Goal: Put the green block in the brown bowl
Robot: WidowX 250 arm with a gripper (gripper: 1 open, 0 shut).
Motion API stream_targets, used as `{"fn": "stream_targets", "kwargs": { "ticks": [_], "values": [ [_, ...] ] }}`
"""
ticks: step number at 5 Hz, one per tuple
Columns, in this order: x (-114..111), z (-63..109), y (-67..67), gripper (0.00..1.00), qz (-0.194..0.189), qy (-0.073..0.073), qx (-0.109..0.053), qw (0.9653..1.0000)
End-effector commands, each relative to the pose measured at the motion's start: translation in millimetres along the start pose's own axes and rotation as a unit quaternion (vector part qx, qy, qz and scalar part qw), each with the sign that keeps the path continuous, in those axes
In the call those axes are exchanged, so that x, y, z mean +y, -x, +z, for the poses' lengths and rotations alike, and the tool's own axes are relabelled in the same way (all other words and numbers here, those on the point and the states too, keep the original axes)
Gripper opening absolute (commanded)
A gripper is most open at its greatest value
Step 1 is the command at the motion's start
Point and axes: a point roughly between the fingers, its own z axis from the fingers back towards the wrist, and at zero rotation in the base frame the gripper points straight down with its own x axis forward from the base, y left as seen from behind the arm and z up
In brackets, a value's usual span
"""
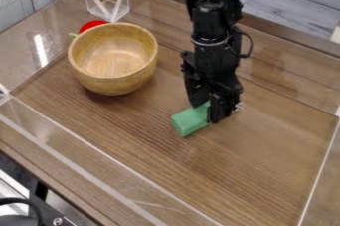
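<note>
Here's the grasping step, the fingers (213,107) down around the green block (193,120) on the worktop (113,155), though whether they grip it I can't tell, and next it needs a secure hold, then a lift towards the brown bowl (114,83)!
</note>
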Motion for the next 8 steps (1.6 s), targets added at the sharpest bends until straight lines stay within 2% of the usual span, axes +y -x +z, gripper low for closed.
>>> {"fn": "stream_targets", "kwargs": {
  "ticks": [1, 2, 4, 5, 8],
  "values": [
    [3.9, 15.3, -1.6, 0.00, 0.009, -0.006, -0.020, 0.9997],
    [4.3, 33.0, -0.3, 0.00, 0.022, -0.009, -0.029, 0.9993],
    [12.6, 84.9, 3.4, 0.00, 0.059, -0.021, -0.058, 0.9963],
    [9.4, 65.7, 5.8, 1.00, 0.050, -0.021, -0.047, 0.9974],
    [3.8, 25.1, 9.2, 1.00, 0.036, -0.016, -0.023, 0.9990]
  ]
}}
